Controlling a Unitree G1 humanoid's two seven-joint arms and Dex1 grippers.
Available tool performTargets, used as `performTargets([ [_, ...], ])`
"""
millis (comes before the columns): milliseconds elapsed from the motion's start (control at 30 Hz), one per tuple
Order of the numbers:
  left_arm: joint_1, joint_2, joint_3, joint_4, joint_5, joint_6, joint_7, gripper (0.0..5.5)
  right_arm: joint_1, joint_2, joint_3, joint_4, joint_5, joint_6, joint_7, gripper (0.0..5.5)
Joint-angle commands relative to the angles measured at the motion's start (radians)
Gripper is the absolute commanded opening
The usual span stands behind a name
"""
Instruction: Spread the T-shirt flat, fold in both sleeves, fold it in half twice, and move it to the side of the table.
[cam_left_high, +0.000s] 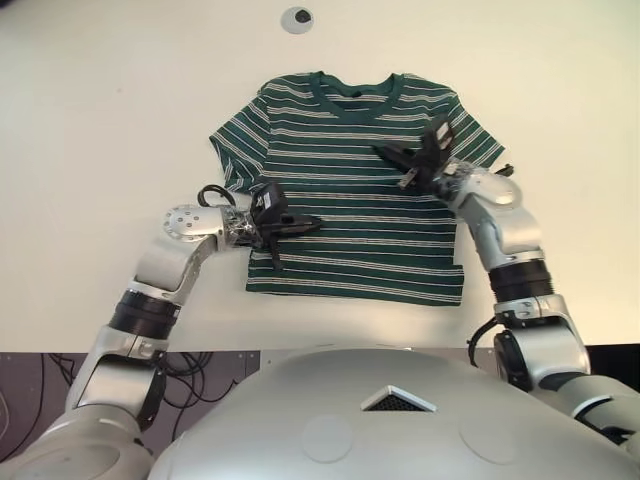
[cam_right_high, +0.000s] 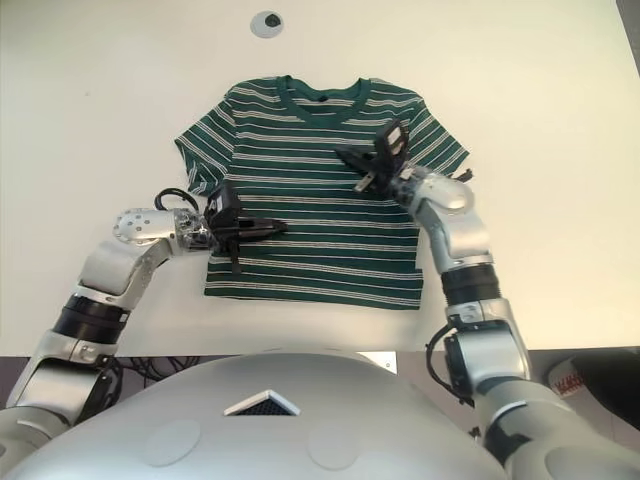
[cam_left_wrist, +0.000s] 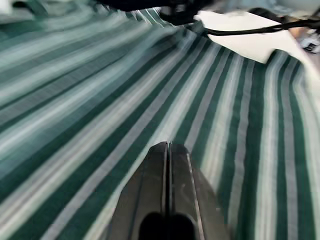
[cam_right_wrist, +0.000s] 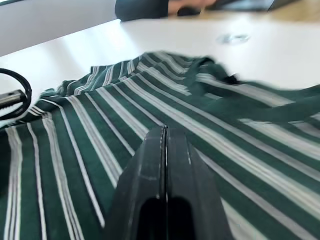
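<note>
Since T-shirt's bottom hem is still folded over, step: spreading isn't done.
left gripper (cam_left_wrist: 167, 147): jaws shut, empty, shirt's 8 o'clock.
right gripper (cam_right_wrist: 164, 131): jaws shut, empty, 2 o'clock.
next: open, pinch right sleeve (cam_left_high: 472, 140).

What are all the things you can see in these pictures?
T-shirt: one, dark green with thin white stripes, spread out in the middle of the table with its bottom hem folded over, collar pointing away from the robot.
Table: one, white, under the shirt.
Round cap: one, grey and white, set in the tabletop beyond the collar.
Cables: a few, black, below the table's near edge on the left.
Left gripper: one, black, over the shirt's lower left part, jaws shut.
Right gripper: one, black, over the shirt's upper right part near the sleeve, jaws shut.
</note>
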Motion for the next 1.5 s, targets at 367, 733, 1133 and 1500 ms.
performTargets([
  [367, 0.079, 0.150, -0.183, -0.166, 0.105, 0.095, -0.101, 0.02, -0.168, 0.066, 0.081, 0.443, -0.246, -0.026, -0.165, 0.00],
  [733, 0.341, 0.323, -0.095, -0.420, -0.094, 0.027, -0.236, 0.02, -0.143, 0.051, 0.084, 0.447, -0.267, -0.053, -0.172, 0.00],
  [1133, 0.125, 0.054, 0.072, -0.372, -0.232, 0.157, 0.109, 0.02, -0.124, 0.049, 0.088, 0.424, -0.265, -0.059, -0.164, 0.00],
  [1500, -0.120, -0.213, -0.199, -0.001, 0.084, 0.155, 0.268, 0.02, -0.133, 0.060, 0.102, 0.441, -0.281, -0.071, -0.169, 0.00],
])
